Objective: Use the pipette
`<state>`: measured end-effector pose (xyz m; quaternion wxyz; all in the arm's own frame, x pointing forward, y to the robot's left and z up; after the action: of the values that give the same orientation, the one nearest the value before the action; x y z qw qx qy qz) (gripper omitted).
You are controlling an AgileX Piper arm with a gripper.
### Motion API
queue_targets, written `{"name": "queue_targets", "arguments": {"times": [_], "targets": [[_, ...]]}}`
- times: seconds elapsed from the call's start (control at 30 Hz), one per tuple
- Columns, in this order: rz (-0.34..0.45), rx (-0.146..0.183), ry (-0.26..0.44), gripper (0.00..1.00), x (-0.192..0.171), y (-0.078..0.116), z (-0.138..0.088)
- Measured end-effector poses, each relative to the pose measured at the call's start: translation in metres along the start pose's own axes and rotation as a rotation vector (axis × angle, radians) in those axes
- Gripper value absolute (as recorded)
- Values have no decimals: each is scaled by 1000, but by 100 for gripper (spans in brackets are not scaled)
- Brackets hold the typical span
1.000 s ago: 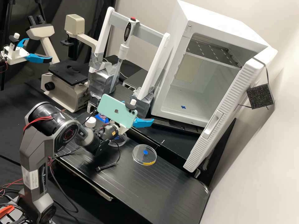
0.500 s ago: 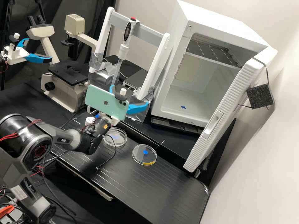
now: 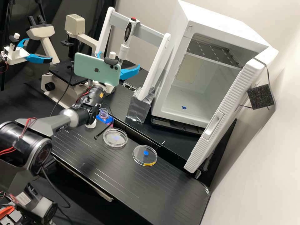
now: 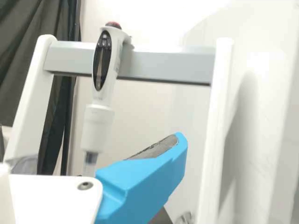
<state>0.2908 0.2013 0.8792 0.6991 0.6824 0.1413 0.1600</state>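
While 1 pipette (image 3: 127, 35) is hanging on the rack (image 3: 150, 30), 1 pincer (image 3: 119, 59) is gaping wide in front of rack; 2 petri dishes (image 3: 144, 159) are lying on desk (image 3: 162, 189), also in front.

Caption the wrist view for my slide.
A pipette hangs from a grey crossbar, one blue gripper finger in the foreground.

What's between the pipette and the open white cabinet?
High view: the pipette's grey crossbar runs to a white post, which stands between it and the open white cabinet.
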Motion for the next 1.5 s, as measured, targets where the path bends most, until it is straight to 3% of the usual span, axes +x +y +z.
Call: {"name": "queue_targets", "arguments": {"times": [0.33, 0.37, 0.47, 0.73, 1.5], "targets": [[-13, -23, -15, 100, 40, 4, -14], [-10, -17, -13, 0, 44, 5, -15], [-23, -11, -19, 0, 53, 2, -16], [-61, -34, -58, 0, 70, -5, -11], [-67, -34, -62, 0, 72, -3, -12]]}}
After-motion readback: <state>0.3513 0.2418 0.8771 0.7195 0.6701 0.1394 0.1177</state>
